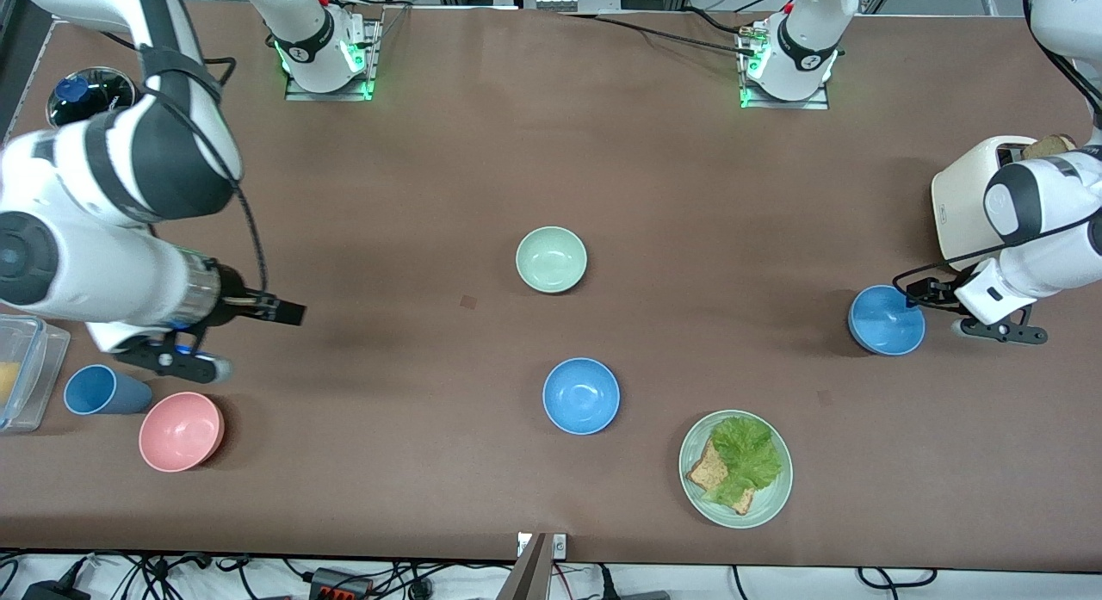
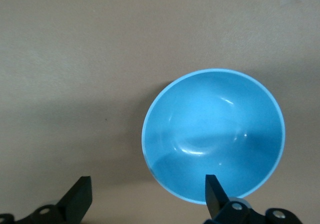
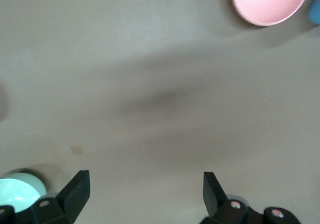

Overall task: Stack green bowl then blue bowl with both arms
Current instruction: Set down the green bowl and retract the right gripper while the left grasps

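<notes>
Fingers: left gripper (image 2: 146, 196) spread wide, one fingertip over the rim of a blue bowl (image 1: 887, 319) at its end of the table; right gripper (image 3: 143, 194) spread, empty, over bare table (image 1: 413, 195).
Risk: the lowered fingertip could tip or push that rim; two alike, so the wrong bowl may get stacked.
Targets: green bowl (image 1: 551, 259) mid-table, second blue bowl (image 1: 581, 395) nearer the camera, apart.
Around: toaster (image 1: 968, 195), lettuce plate (image 1: 734, 468), pink bowl (image 1: 181, 430), blue cup (image 1: 103, 390); none block.
</notes>
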### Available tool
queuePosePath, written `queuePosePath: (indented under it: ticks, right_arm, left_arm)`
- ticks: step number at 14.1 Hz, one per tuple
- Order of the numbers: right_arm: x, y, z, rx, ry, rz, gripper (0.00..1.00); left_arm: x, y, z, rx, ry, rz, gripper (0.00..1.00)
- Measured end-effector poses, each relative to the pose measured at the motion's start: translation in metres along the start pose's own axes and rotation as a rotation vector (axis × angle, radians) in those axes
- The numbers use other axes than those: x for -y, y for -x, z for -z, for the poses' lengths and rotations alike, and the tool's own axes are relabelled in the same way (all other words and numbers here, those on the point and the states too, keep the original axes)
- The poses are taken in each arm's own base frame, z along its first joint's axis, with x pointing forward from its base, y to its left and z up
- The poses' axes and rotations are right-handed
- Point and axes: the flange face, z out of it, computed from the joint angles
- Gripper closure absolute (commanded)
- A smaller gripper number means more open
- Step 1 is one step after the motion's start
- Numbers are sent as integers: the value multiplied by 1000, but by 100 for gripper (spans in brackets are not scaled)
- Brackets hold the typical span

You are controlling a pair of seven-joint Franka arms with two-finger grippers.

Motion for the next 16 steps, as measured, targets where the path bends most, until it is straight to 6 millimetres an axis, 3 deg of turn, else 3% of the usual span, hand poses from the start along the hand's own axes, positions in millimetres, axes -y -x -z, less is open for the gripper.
queuePosePath:
  ticks: [4,7,9,13,16]
  right_arm:
    - [-47,-9,23,-30,-3,33,0]
    - [-101,-16,38,-51,-2,126,0]
    - [-127,-12,52,-72,10,178,0]
    - [-151,7,81,-114,24,212,0]
    - [-154,14,82,-121,17,209,0]
  left_arm:
    - [0,-4,-23,-13,4,0,5]
    - [2,-9,-34,-15,8,0,16]
    - [3,-11,-35,-15,9,0,31]
    - [2,-10,-40,-9,13,0,48]
    - [1,-10,-44,-4,16,-1,65]
